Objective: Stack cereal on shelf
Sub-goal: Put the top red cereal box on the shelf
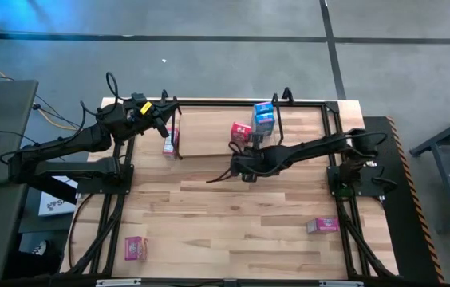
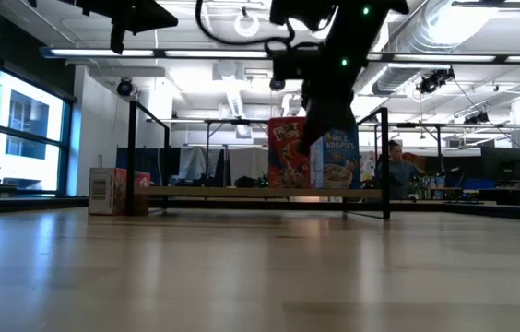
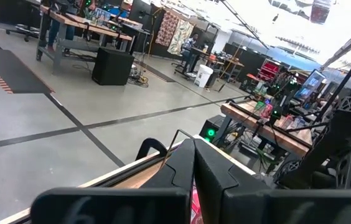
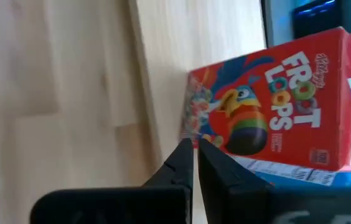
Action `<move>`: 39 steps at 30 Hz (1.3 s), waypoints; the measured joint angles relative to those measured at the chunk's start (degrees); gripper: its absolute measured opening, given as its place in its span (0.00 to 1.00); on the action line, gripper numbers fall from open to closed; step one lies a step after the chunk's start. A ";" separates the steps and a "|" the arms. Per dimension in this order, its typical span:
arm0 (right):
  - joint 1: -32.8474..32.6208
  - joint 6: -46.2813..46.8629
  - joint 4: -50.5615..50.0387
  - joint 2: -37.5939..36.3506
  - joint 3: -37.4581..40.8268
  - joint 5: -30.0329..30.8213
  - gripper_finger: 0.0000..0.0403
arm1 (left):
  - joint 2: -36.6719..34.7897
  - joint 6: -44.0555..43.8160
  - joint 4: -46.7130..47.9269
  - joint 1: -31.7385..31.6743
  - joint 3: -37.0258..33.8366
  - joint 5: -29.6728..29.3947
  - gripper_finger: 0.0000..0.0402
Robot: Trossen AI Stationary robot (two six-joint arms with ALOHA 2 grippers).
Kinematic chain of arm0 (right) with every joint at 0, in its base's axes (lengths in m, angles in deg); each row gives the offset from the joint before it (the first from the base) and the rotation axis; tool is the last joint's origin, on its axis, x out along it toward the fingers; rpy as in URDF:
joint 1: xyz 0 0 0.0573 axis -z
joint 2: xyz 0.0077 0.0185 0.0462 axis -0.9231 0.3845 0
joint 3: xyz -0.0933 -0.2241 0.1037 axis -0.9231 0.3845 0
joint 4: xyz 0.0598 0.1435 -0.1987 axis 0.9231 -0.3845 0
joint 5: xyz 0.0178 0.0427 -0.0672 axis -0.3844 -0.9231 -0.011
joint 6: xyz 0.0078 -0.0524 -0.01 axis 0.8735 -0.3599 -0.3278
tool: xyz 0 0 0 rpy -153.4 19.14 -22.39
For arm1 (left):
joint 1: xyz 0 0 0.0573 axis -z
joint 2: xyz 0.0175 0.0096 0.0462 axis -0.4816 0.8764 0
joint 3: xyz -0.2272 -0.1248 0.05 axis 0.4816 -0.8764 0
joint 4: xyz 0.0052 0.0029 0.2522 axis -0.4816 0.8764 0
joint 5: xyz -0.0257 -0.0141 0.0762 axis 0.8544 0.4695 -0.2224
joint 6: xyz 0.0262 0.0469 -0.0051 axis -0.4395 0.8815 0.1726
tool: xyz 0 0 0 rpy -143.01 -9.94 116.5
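Low view — red cereal box (image 2: 288, 153) upright on shelf (image 2: 260, 193)

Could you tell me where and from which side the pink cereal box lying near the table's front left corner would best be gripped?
The pink cereal box lies flat, broad face up, with open table on all sides. Probably best to come straight down from above and pinch it across its two long side edges, near the middle. The face is likely narrow enough to span, and no neighbour blocks the fingers. The left gripper, now at the shelf, is on that side.
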 joint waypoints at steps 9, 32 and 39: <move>0.16 -2.26 5.71 2.91 0.00 3.14 0.00 | -0.01 0.01 0.01 -0.01 0.00 -0.13 0.00; 8.13 -4.91 8.34 4.59 0.00 0.80 0.00 | 0.00 0.03 1.39 -0.01 -0.02 -0.20 0.00; 9.98 -7.39 9.32 5.48 -0.02 -0.50 0.00 | 0.01 0.03 1.37 -0.01 -0.02 -1.23 0.00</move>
